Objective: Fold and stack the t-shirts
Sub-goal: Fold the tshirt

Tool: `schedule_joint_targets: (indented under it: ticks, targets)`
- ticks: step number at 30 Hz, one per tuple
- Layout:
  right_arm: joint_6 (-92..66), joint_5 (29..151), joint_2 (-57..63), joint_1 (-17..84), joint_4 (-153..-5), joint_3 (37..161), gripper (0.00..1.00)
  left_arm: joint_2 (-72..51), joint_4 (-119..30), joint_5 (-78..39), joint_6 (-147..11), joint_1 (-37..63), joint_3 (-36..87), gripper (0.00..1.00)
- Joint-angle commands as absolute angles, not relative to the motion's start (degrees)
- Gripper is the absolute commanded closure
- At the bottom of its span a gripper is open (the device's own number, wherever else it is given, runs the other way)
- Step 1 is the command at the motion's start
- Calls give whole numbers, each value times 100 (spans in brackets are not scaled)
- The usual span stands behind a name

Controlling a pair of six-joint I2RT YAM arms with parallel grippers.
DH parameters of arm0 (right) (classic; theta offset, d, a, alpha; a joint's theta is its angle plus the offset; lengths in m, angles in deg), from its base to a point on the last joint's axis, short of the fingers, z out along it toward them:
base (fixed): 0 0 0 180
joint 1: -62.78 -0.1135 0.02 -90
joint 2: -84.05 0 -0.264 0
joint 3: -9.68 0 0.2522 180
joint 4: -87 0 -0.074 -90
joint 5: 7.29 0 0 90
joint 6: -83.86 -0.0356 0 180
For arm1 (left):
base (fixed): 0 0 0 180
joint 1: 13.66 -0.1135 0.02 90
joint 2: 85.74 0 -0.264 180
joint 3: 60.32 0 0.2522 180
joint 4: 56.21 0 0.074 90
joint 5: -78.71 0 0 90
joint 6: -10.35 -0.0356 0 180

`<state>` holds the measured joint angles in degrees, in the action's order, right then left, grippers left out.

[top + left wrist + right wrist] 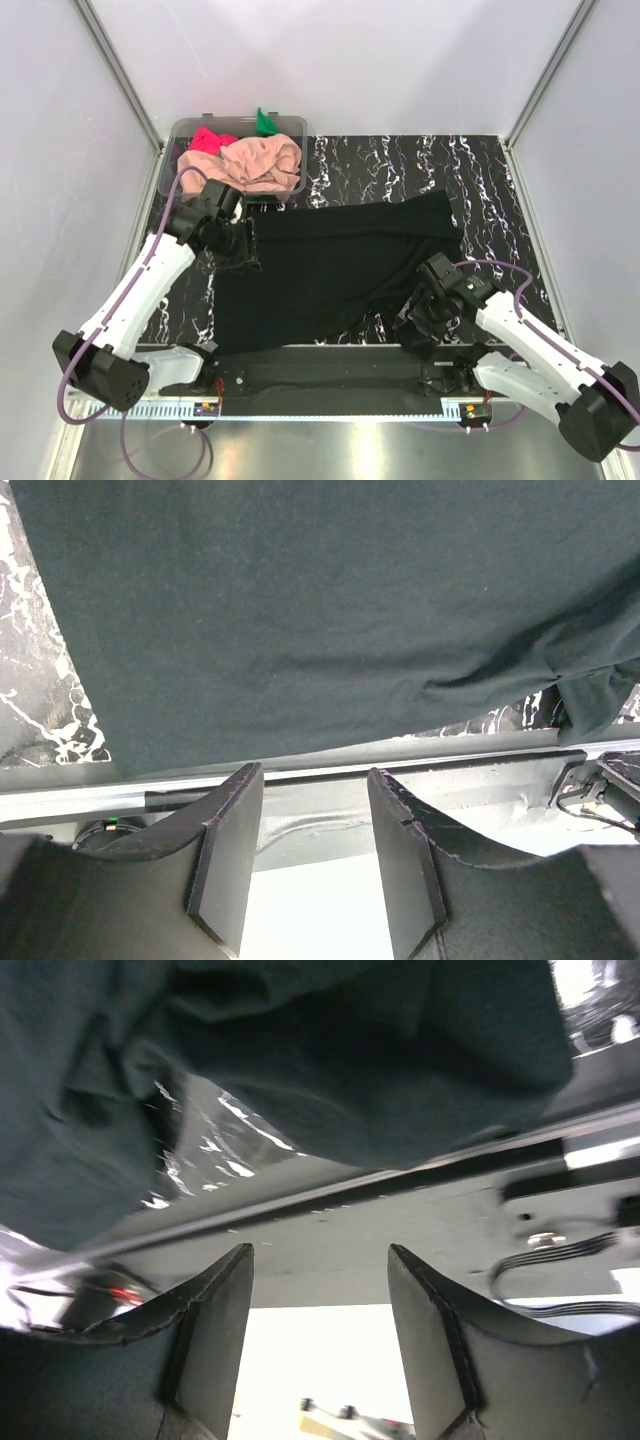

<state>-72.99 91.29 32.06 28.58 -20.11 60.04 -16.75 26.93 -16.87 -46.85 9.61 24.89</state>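
Observation:
A large black t-shirt (pixel 340 265) lies spread flat across the marble-patterned table. My left gripper (pixel 236 250) hovers over the shirt's left edge; in the left wrist view it (pixel 315 780) stands open and empty, with the black cloth (pixel 330 610) beyond the fingertips. My right gripper (pixel 420 318) is at the shirt's near right edge, just off the cloth; in the right wrist view it (pixel 320 1260) is open with nothing between its fingers and the rumpled black shirt (pixel 300 1050) is above. A peach-pink t-shirt (pixel 255 162), a bright pink-red one (pixel 208 140) and a green one (pixel 265 122) sit bunched at the back left.
The three bunched shirts lie in a clear plastic tub (pixel 178 132) at the table's back left corner. White walls with metal posts enclose the table on three sides. A dark rail (pixel 330 358) runs along the near edge between the arm bases.

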Motion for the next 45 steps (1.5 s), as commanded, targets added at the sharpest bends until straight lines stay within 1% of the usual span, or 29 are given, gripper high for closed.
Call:
schedule_joint_targets:
  ticks: [1, 2, 3, 4, 7, 8, 10, 12, 13, 14, 15, 16, 17, 20, 23, 25, 27, 29, 31, 32, 33, 35, 37, 39, 40, 41, 42, 44, 45]
  targets:
    - [-8284, 9061, 3079, 2806, -2351, 6256, 36, -1595, 2698, -1613, -4766, 998, 2955, 50]
    - [-8539, 9010, 3148, 2788, -2274, 6212, 36, -1595, 2716, -1569, -4748, 998, 2999, 49]
    - [-8751, 8992, 3271, 2788, -2299, 6142, 34, -1604, 2742, -1551, -4731, 1007, 3035, 49]
    - [-9092, 8965, 3455, 2797, -2647, 5941, 32, -1604, 2768, -1551, -4722, 1007, 3105, 49]
    - [-10006, 8667, 4499, 2788, -3300, 5336, 31, -1657, 2830, -1630, -4687, 1016, 3140, 49]
    - [-10288, 8484, 5094, 2797, -3275, 5202, 32, -1665, 2856, -1647, -4678, 1025, 3149, 49]
    - [-10789, 8333, 5642, 2788, -3030, 4912, 35, -1674, 2970, -1647, -4695, 1060, 3210, 49]
    - [-10968, 7939, 5970, 2797, -1990, 5268, 36, -1683, 3058, -1578, -4722, 1069, 3254, 50]
    - [-10742, 7719, 5944, 2788, -1748, 5463, 36, -1683, 3067, -1577, -4731, 1078, 3272, 49]
    - [-10678, 7508, 5648, 2797, -1467, 5682, 36, -1683, 3067, -1577, -4731, 1095, 3290, 49]
    - [-10634, 7506, 5436, 2788, -1073, 5998, 36, -1666, 3059, -1569, -4739, 1086, 3299, 49]
    - [-10599, 7602, 5208, 2788, -1025, 6044, 36, -1648, 3059, -1586, -4731, 1095, 3299, 49]
    - [-10625, 7994, 4892, 2797, -1068, 6036, 32, -1570, 3033, -1630, -4731, 1095, 3299, 49]
    - [-11212, 8507, 4748, 2797, -1454, 5852, 30, -1446, 2953, -1726, -4740, 1174, 3369, 49]
    - [-11898, 8043, 5204, 2797, -1814, 5808, 29, -1305, 2909, -1788, -4731, 1262, 3492, 49]
    - [-12642, 8112, 5354, 2788, -2271, 5483, 29, -1235, 2883, -1841, -4722, 1288, 3510, 49]
    - [-12874, 8122, 5215, 2788, -2370, 5508, 26, -1209, 2848, -1893, -4722, 1315, 3510, 49]
    - [-13128, 7999, 4829, 2788, -2072, 5754, 27, -1217, 2813, -1937, -4687, 1341, 3475, 49]
    - [-13568, 7981, 4766, 2797, -2350, 5746, 27, -1217, 2795, -2025, -4669, 1359, 3466, 49]
    - [-13743, 8033, 4731, 2788, -2726, 5589, 26, -1217, 2786, -2069, -4661, 1385, 3466, 49]
    - [-14154, 8138, 4687, 2797, -2817, 5535, 26, -1217, 2795, -2096, -4643, 1385, 3466, 49]
    - [-14377, 8253, 4451, 2797, -2853, 5587, 26, -1235, 2760, -2157, -4617, 1394, 3474, 49]
    - [-14300, 8445, 4231, 2788, -2565, 5911, 24, -1252, 2769, -2227, -4599, 1394, 3483, 49]
    - [-13897, 8377, 4038, 2788, -1521, 6517, 24, -1270, 2760, -2289, -4581, 1403, 3501, 49]
    - [-13581, 8002, 3967, 2797, -1195, 6728, 25, -1287, 2760, -2307, -4581, 1403, 3501, 49]
    - [-13247, 7894, 3932, 2797, -896, 6939, 25, -1305, 2716, -2307, -4555, 1403, 3466, 49]
    - [-12652, 7945, 3862, 2788, -371, 7150, 25, -1314, 2681, -2350, -4555, 1403, 3431, 49]
    - [-11973, 8435, 3651, 2788, 36, 7257, 25, -1349, 2541, -2403, -4503, 1411, 3326, 49]
    - [-11317, 8647, 3537, 2788, -14, 7205, 25, -1358, 2488, -2430, -4494, 1403, 3221, 49]
